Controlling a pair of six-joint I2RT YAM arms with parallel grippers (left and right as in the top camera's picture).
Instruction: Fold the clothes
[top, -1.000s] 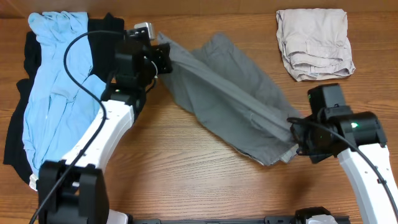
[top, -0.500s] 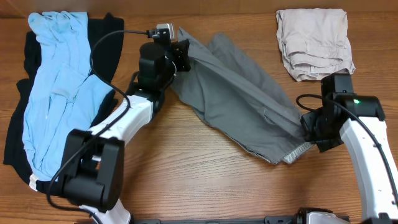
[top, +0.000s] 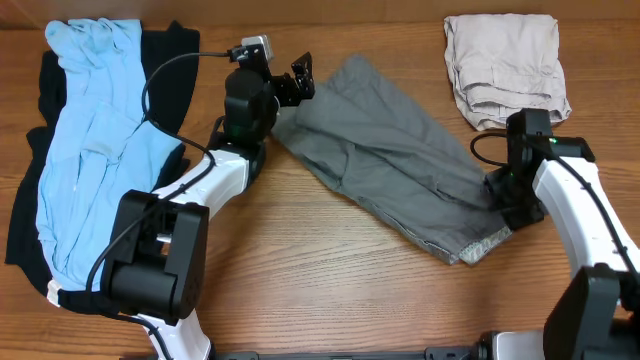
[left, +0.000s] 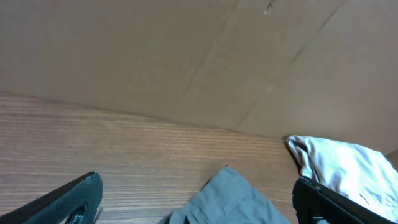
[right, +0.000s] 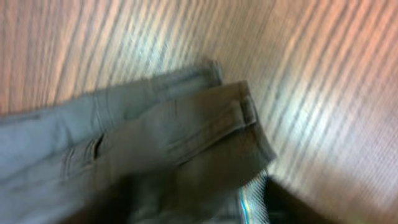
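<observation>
One each: grey shorts (top: 400, 165), blue garment (top: 90, 150), black garment (top: 24, 225), beige garment (top: 505, 65).

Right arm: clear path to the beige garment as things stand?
Probably yes: the beige garment lies on the table just beyond the right arm, with nothing between them.

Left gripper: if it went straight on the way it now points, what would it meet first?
The left gripper would probably meet the cardboard wall ahead. It would pass above the cloth and the bare table first.
</observation>
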